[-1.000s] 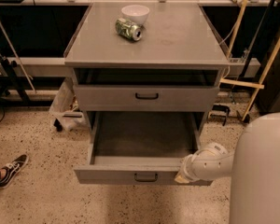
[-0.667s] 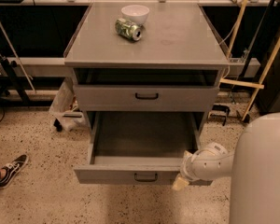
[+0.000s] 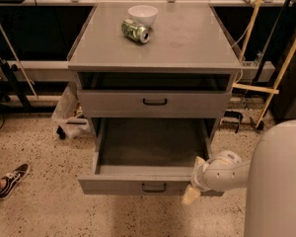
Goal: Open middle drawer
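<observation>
The cabinet (image 3: 187, 43) is grey, matte and square-cornered, with a thin lip round its flat top. The middle drawer (image 3: 150, 147) stands pulled far out of the cabinet's front. It is a shallow grey box with a smooth bare bottom and thin side walls, and its flat front carries a small black bar handle (image 3: 154, 187) at the centre. The gripper (image 3: 191, 195), cream-tipped on a rounded white arm (image 3: 222, 172), sits at the right end of that drawer front, right of the handle and overlapping the front's lower edge; it is open. Above the pulled-out drawer a second drawer (image 3: 187, 104) sits flush in the cabinet with a like black handle, and a dark slot (image 3: 153, 81) runs between it and the cabinet top. Toward the cabinet's back left a round white bowl (image 3: 143, 15) stands upright, and a green can (image 3: 135, 30) lies on its side just in front of it. Speckled floor (image 3: 44, 206) lies open to the left of and in front of the cabinet, with a black shoe (image 3: 12, 179) well to the cabinet's left. Pale wooden sticks (image 3: 281, 78) lean to the right of the cabinet, and the robot's broad white body (image 3: 278, 181) fills the near right
</observation>
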`<state>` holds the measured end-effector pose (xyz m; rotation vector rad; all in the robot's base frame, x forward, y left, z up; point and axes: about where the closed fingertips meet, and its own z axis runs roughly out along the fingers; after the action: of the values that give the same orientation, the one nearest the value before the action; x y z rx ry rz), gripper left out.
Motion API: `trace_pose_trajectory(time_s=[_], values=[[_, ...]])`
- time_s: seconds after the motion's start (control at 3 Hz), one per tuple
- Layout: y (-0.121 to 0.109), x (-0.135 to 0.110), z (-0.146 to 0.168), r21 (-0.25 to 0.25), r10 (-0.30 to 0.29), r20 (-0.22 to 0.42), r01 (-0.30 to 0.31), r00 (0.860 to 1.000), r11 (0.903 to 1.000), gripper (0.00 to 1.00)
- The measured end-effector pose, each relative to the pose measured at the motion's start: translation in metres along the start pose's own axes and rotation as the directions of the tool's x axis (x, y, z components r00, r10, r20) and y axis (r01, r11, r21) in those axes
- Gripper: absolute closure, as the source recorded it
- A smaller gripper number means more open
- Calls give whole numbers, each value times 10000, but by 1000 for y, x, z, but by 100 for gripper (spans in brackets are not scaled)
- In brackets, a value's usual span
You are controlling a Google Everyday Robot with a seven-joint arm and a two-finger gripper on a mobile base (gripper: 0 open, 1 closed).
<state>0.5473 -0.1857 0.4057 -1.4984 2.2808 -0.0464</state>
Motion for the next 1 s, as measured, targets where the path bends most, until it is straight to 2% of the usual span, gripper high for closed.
trace_pose_trajectory(time_s=[0.33,0.67,1.0], values=[[-2,11,-43,399,13,-322,0,9995,9992,0],[30,31,-112,856,366,-560,-317,9978,9958,0],[78,55,-179,1527,630,-681,-520,9957,9869,0]])
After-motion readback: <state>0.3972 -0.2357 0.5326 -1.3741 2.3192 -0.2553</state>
